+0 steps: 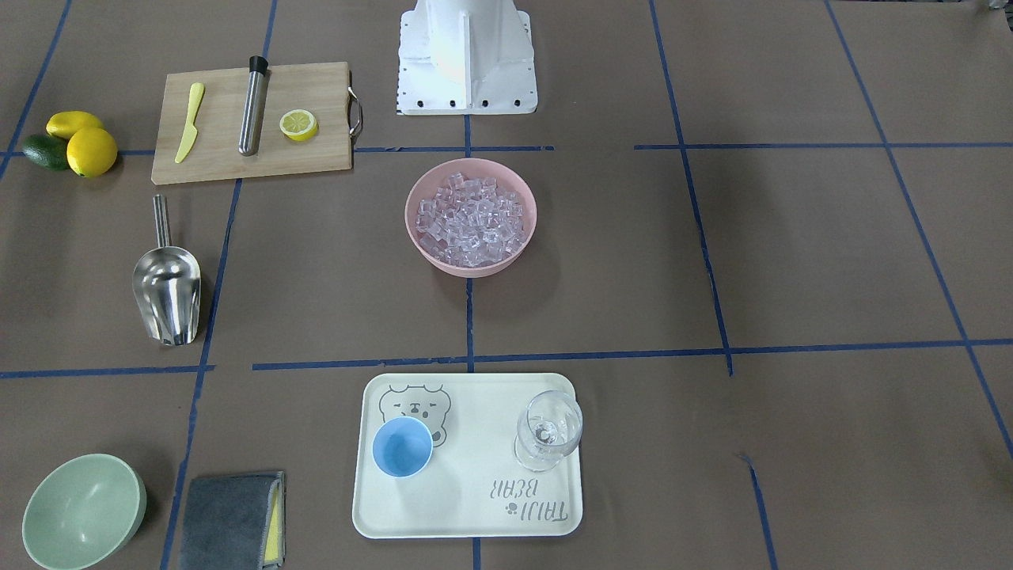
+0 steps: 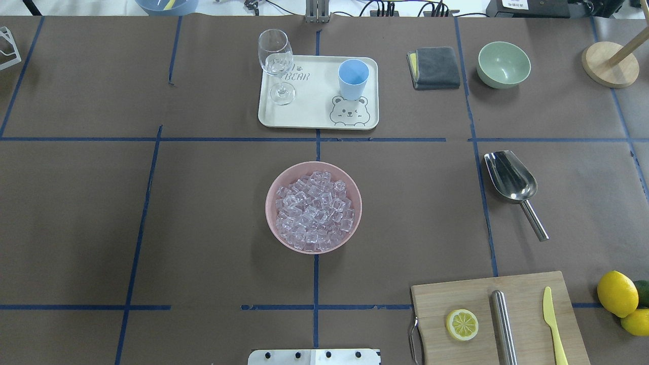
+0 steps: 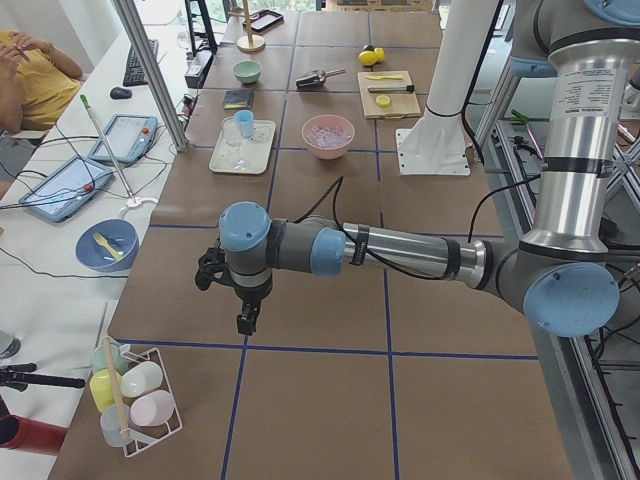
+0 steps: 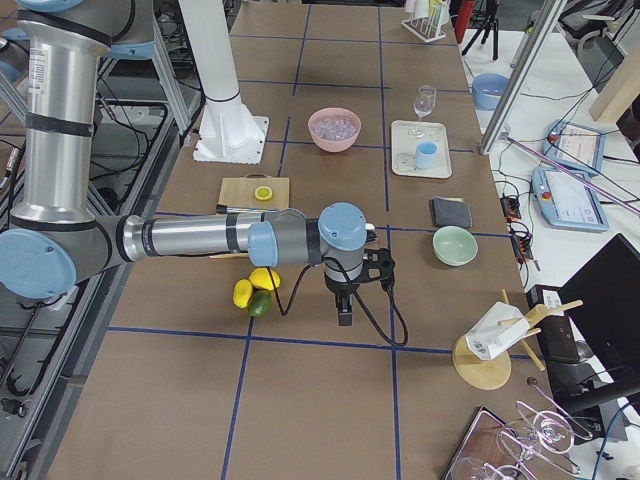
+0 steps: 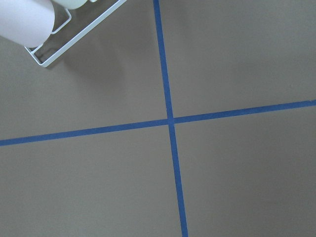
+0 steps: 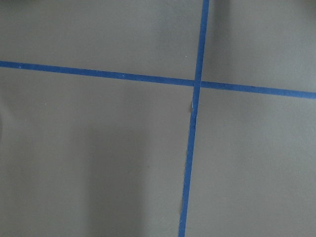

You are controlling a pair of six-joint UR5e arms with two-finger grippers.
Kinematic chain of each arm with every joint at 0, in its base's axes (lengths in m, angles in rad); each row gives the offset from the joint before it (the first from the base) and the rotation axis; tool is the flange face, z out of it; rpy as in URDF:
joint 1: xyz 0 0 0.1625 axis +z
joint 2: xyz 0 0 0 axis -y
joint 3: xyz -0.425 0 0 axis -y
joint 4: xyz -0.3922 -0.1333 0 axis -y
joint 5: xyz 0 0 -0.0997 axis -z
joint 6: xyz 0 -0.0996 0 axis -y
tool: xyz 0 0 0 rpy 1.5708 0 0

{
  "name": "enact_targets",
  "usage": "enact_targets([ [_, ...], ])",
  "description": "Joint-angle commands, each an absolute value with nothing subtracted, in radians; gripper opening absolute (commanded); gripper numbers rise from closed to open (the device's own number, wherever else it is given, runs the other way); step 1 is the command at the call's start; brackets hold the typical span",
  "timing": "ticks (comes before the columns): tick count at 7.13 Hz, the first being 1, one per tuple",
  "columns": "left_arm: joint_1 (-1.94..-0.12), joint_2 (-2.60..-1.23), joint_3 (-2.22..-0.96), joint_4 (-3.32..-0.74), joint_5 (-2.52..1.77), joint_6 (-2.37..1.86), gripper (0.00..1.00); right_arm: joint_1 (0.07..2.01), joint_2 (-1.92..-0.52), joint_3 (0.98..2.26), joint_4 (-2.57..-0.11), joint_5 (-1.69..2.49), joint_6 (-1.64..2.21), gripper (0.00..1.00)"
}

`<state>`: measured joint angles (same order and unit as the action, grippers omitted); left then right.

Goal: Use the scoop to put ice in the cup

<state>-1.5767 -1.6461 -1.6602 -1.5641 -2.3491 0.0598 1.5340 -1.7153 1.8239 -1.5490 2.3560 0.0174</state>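
The ice [image 2: 314, 208] fills a pink bowl [image 2: 272, 203] at the table's middle. On a cream tray [image 2: 314, 114] at the far side stands the light-blue cup [image 2: 353, 78], upright and with nothing in it. The steel scoop [image 2: 511, 178] lies flat on the table on my right side, handle toward me. Both arms are out at the table's ends, away from all of these. My left gripper [image 3: 245, 320] points down over bare table at the left end. My right gripper [image 4: 345, 315] hangs beyond the lemons at the right end. I cannot tell whether either is open or shut.
A wine glass [image 2: 276, 63] shares the tray. A cutting board [image 2: 522, 299] near my right holds a lemon half [image 2: 462, 325], a yellow knife [image 2: 552, 324] and a steel tube [image 2: 503, 324]. A green bowl [image 2: 503, 64], a grey cloth [image 2: 435, 67], lemons [image 2: 617, 294] and a wire cup rack [image 3: 135, 400] stand around.
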Motion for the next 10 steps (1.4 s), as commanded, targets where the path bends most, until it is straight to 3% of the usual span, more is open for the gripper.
enact_targets([
  [1,-1.575,-1.707,-1.689,-1.583,-2.355,0.060,1.00,1.534,-1.698,1.825,-1.540,2.353,0.003,1.00],
  [5,-1.430,-1.729,-1.689,-1.891,-2.353,0.057,1.00,1.499,-1.692,1.838,-1.497,2.362,0.032,1.00],
  [9,-1.112,-1.732,-1.695,-2.374,-2.342,0.063,1.00,1.467,-1.667,1.868,-1.497,2.361,0.035,1.00],
  [10,-1.035,-1.783,-1.683,-2.387,-2.342,0.061,1.00,1.463,-1.667,1.870,-1.496,2.361,0.037,1.00],
])
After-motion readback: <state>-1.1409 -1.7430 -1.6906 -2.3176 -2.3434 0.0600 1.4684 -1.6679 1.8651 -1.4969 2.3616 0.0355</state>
